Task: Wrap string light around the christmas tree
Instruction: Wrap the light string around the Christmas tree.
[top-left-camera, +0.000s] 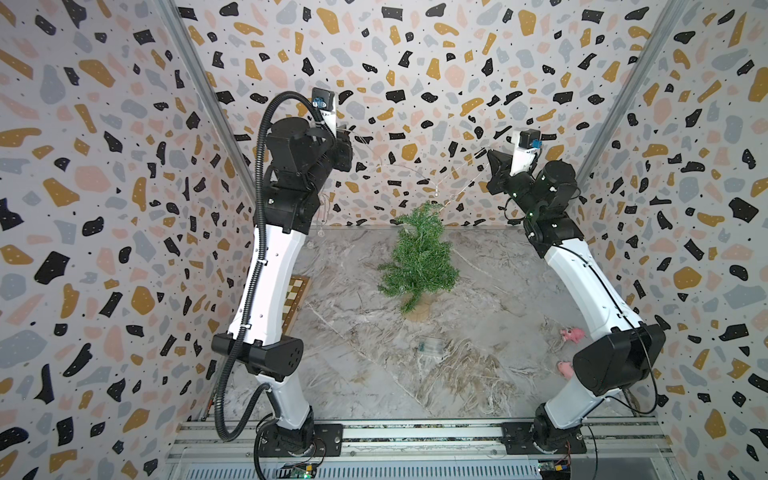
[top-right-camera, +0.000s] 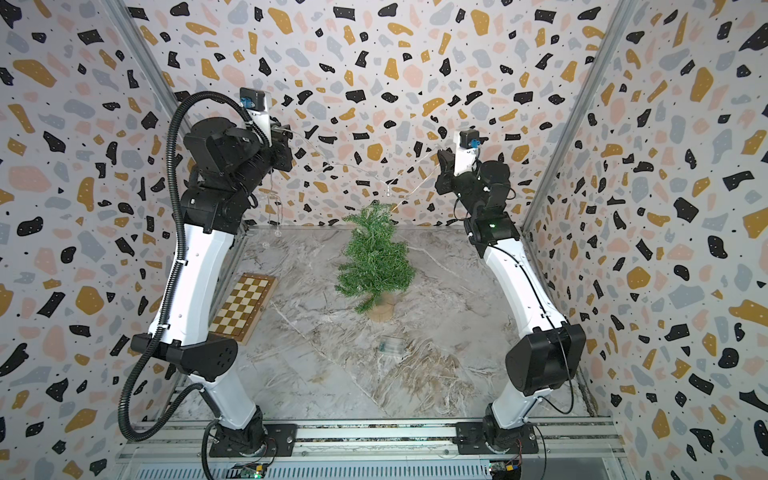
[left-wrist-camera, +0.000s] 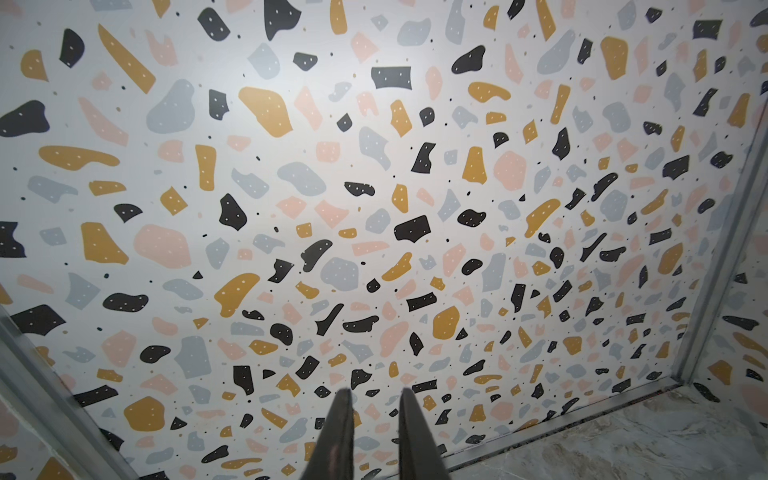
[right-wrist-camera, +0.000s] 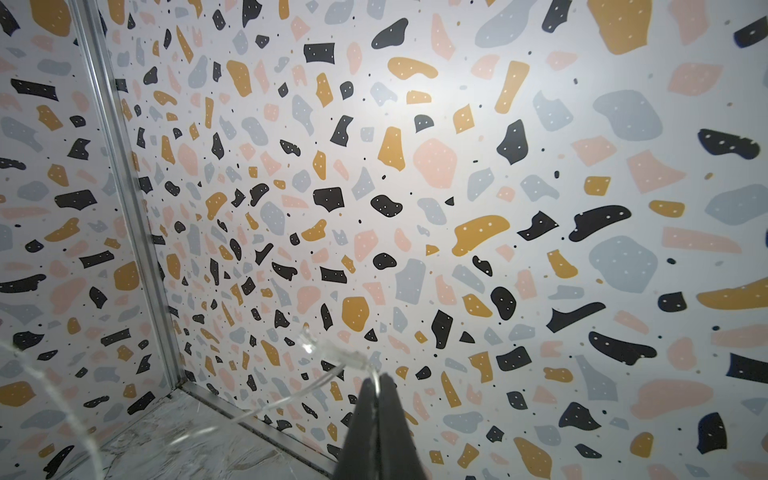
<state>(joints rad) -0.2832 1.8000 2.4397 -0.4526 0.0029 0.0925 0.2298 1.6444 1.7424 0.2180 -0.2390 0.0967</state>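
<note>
- Count: one tree (top-left-camera: 417, 257), one string light (right-wrist-camera: 353, 358), two arms, one chessboard (top-right-camera: 245, 305), one small clear box (top-right-camera: 392, 346), two pink objects (top-left-camera: 571, 334) (top-left-camera: 565, 368) near the right arm.
- Tree: bushy green needle branches, roughly conical, on a thin trunk and a round tan base (top-left-camera: 420, 312). It stands upright mid-table, toward the back wall, between the two arms and apart from both.
- String light: thin pale wire, almost see-through, with small clear round bulbs too faint to count surely. It hangs in the air between the two grippers and sags above the tree.
- One bulb (top-right-camera: 387, 192) dangles just over the tree tip. A strand slopes from the right gripper toward that tip; contact not discernible. Loose strands drop below the left gripper.
- Table (top-left-camera: 478, 395): marble pattern, grey and brown veins. Walls: speckled terrazzo print.
- Chessboard: flat wooden square, light and dark checks, partly under the left arm.
- Right gripper (right-wrist-camera: 377, 376): black tapered fingers pressed together, with the wire pinched at the tips.
- Left gripper (left-wrist-camera: 376, 395): fingers (left-wrist-camera: 340, 432) stand a narrow gap apart, with nothing visible between them in the wrist view. In both top views the wire leads up to it; cannot tell whether it is gripped.
</note>
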